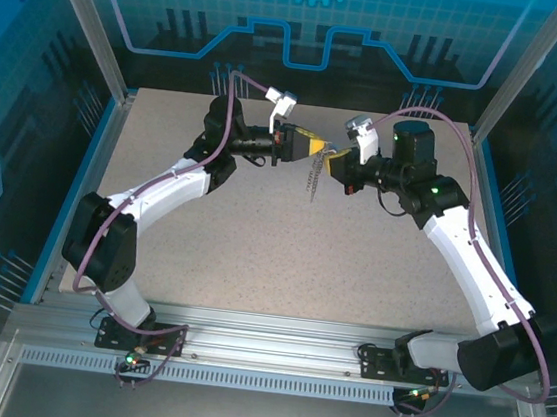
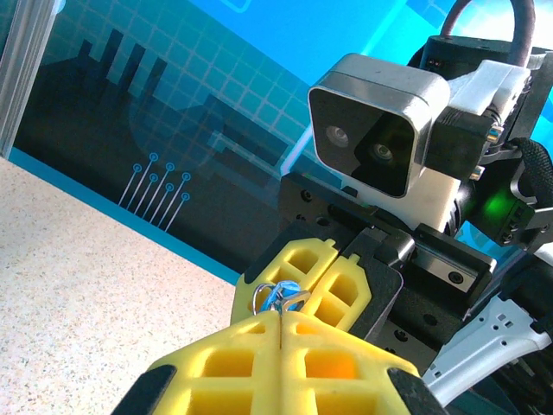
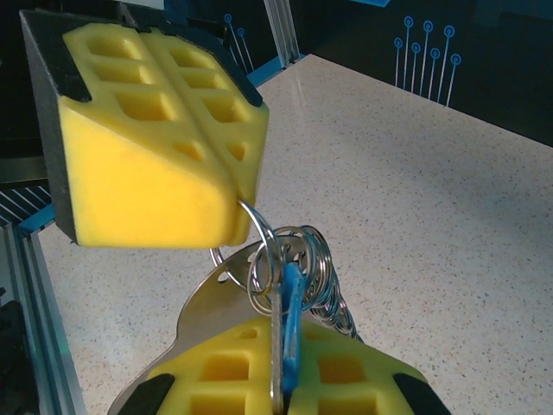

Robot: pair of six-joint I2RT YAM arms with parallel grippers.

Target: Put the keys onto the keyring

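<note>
Speckled tabletop [image 1: 254, 246] lies well below the meeting point, with blue patterned panels walling the cell behind it. Up in the air sits the key [image 3: 292, 316], seen edge-on from the right wrist: blue head and thin silver blade stand upright, their long axis running along the fingers that hold them. Those belong to the right gripper [image 3: 278, 346], clamped tight on the key with no gap between its yellow pads. Just above the key's top end, touching or nearly so, hangs the keyring [image 3: 259, 233], a bundle of silver loops. One wire of it runs up into the tip of the left gripper [image 3: 240, 186], whose pads are likewise pressed together on it. A short chain [image 1: 312, 182] dangles free beneath the two tips. From the key, the ring lies straight ahead and slightly up, toward the left arm. Whether the key's hole has caught the wire I cannot tell; the loops overlap there.
</note>
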